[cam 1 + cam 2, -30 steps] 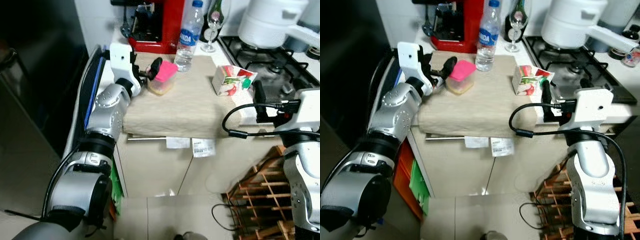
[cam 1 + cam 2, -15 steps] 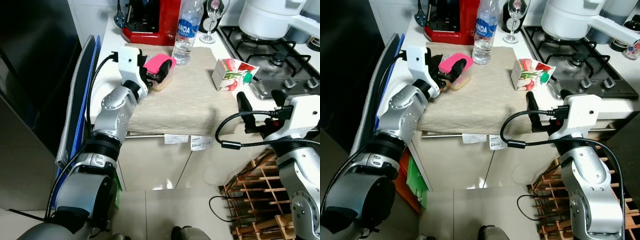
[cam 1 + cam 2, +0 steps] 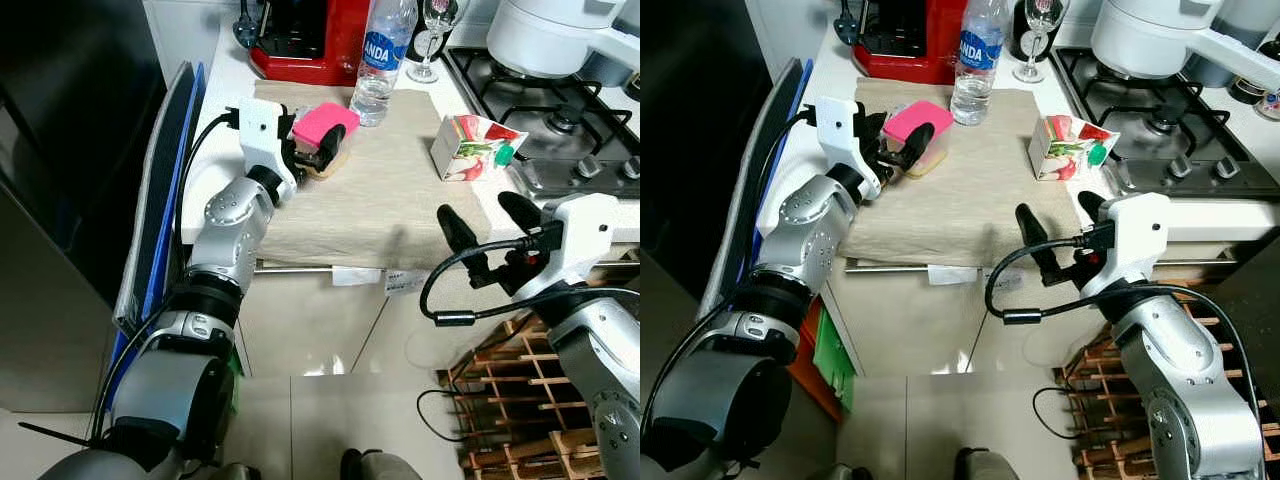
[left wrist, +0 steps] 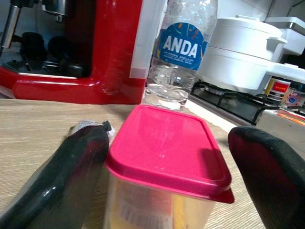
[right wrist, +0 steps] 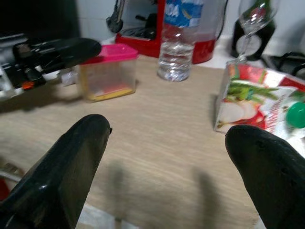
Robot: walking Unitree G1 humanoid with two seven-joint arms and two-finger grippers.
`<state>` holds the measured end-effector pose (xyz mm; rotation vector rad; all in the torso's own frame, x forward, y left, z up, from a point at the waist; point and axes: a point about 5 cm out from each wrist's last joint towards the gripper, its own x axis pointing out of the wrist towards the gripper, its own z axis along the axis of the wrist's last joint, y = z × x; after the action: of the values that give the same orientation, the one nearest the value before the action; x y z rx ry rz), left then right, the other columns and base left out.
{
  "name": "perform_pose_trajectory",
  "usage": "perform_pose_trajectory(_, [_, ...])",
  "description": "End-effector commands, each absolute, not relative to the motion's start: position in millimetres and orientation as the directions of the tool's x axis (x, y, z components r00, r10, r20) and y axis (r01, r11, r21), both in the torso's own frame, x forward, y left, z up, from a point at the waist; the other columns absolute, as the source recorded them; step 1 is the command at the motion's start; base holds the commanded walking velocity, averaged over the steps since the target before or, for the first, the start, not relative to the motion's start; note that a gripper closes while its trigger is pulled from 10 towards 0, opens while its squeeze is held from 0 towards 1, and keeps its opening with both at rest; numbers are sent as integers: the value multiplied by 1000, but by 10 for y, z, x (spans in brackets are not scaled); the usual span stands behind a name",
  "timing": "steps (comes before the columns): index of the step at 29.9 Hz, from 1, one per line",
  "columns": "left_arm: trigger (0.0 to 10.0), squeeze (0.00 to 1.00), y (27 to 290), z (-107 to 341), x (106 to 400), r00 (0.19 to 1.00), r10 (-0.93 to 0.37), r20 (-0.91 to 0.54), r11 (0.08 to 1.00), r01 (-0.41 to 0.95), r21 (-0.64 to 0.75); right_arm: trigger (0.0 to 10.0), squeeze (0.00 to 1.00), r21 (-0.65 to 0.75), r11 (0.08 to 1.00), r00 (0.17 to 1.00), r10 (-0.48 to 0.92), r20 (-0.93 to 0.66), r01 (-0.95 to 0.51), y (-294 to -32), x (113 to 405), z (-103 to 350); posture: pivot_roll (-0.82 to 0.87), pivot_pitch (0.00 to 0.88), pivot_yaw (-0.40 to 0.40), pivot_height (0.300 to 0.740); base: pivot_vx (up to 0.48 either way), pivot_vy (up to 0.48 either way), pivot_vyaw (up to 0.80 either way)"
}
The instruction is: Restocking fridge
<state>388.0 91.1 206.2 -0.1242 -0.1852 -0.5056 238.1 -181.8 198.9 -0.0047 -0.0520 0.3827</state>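
A pink-lidded container [image 4: 164,176] — clear plastic body, something yellowish inside — sits on the beige cloth [image 3: 390,200] of the table [image 3: 1230,215], right between the jaws of the left gripper [image 3: 312,152]. The jaws are spread wide around it: one black finger [image 4: 71,167] lies close against the container's side, the other stands a little off the opposite edge of the lid, so nothing is clamped. Just beyond the jaws stands a clear water bottle [image 4: 178,62] with a blue label reading "ANDA", and beside it a red coffee machine [image 4: 76,52]. The left arm reaches forward over the table edge, elbow bent, wrist level with the container.

The right gripper [image 3: 1060,235] hovers at the near edge of the table, jaws wide apart and holding nothing. Ahead of them, toward one finger's side, a small carton [image 5: 252,102] printed with green and white vegetables and fitted with a green cap rests on the cloth — no writing on it can be read. A wine glass [image 3: 1038,35] stands farther back. The right forearm angles up from below the table, its black cable looping out beside the gripper and back over it.
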Motion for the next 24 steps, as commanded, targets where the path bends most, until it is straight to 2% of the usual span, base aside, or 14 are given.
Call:
perform_pose_trajectory(1, [10000, 0, 839, 2089, 3865, 840, -499, 214, 854, 518, -40, 10000, 0, -28, 914, 913, 405, 47, -404, -1790, 2333, 2016, -333, 126, -50, 740, 0, 0, 0])
perform_pose_trajectory(13, [10000, 0, 780, 2006, 3845, 827, -533, 180, 840, 542, -1, 10000, 0, -33, 904, 903, 428, 31, -427, -1750, 2339, 2005, -334, 126, -53, 740, 0, 0, 0])
perform_pose_trajectory(21, [10000, 0, 730, 1969, 3845, 833, -537, 133, 843, 529, 91, 10000, 0, -30, 900, 900, 435, 26, -434, -1720, 2335, 1995, -332, 129, -54, 740, 0, 0, 0])
perform_pose_trajectory(24, [10000, 0, 707, 1953, 3854, 844, -524, 116, 852, 521, 58, 10000, 0, -30, 899, 899, 438, 25, -437, -1710, 2332, 1994, -332, 129, -54, 740, 0, 0, 0])
